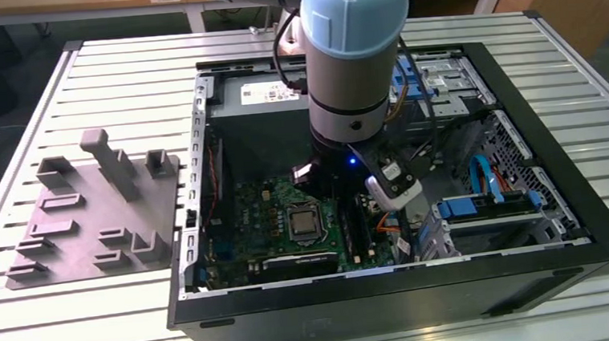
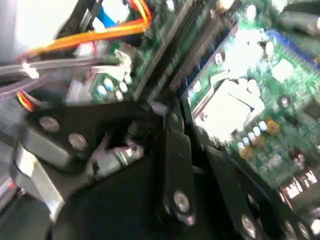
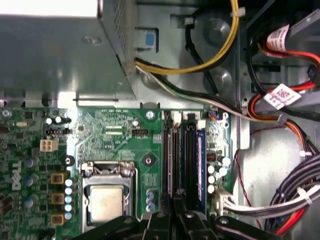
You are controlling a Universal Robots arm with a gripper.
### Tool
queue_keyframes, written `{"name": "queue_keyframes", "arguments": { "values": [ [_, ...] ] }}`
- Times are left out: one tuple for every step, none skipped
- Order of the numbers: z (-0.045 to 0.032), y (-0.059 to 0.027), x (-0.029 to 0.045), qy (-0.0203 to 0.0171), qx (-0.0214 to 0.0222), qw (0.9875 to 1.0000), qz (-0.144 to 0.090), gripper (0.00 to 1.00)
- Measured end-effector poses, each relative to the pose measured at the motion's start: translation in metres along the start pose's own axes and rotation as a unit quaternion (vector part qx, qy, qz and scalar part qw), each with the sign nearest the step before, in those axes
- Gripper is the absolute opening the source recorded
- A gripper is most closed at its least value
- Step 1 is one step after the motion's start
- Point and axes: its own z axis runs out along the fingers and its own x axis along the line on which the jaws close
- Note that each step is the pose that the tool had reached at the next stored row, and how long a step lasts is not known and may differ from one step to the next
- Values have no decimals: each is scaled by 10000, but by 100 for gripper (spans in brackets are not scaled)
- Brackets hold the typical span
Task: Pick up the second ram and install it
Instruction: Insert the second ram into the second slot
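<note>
Item 1, claw (image 3: 178,220): we find it lowered inside the open computer case (image 1: 561,160), directly above the bank of memory slots (image 3: 192,155). In the exterior view it (image 1: 392,187) hangs under the pale blue and silver arm (image 1: 356,54), towards the exterior view's right of the board. Its black linkage (image 2: 172,150) crosses the second wrist view. It is clenched.

Item 2, second ram (image 3: 178,197): we log a thin dark strip seen edge-on, running out from under the claw along the slot bank, parallel to the slots. We cannot tell whether it is gripped or already seated.

Item 3, green motherboard (image 3: 120,140): it lies flat on the case floor and carries the slots.

Item 4, processor socket (image 3: 106,200): a square metal frame just beside the slots. It also shows in the exterior view (image 1: 305,221).

Item 5, grey metal housing (image 3: 50,50): it sits at the board's edge, with a yellow cable (image 3: 220,55) looping past it.

Item 6, orange cable (image 2: 100,32): it runs near the slots in the second wrist view.

Item 7, grey fixture (image 1: 93,217): it has upright tabs and sits outside the case, on the exterior view's left.

Item 8, slatted desk (image 1: 36,318): it bears both case and fixture.
</note>
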Motion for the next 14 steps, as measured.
{"name": "queue_keyframes", "arguments": {
  "values": [
    [2,2,0,0,0,10000,0,14],
    [2,2,0,0,0,10000,-1,14],
    [2,2,0,0,-1,10000,0,14],
    [3,2,0,-2,-2,10000,0,14],
    [2,2,1,-8,-3,10000,0,14],
    [-3,3,2,-16,-6,10000,0,14],
    [-11,4,4,-26,-9,10000,0,14],
    [-26,4,7,-37,-7,10000,-1,14],
    [-44,3,8,-45,-4,10000,-1,14],
    [-61,4,9,-52,-4,10000,-2,14],
    [-81,5,9,-58,-5,10000,-2,14],
    [-100,5,9,-62,-4,10000,-3,14],
    [-115,4,9,-64,-3,10000,-3,14],
    [-119,1,9,-66,-4,10000,-3,14]
  ]
}}
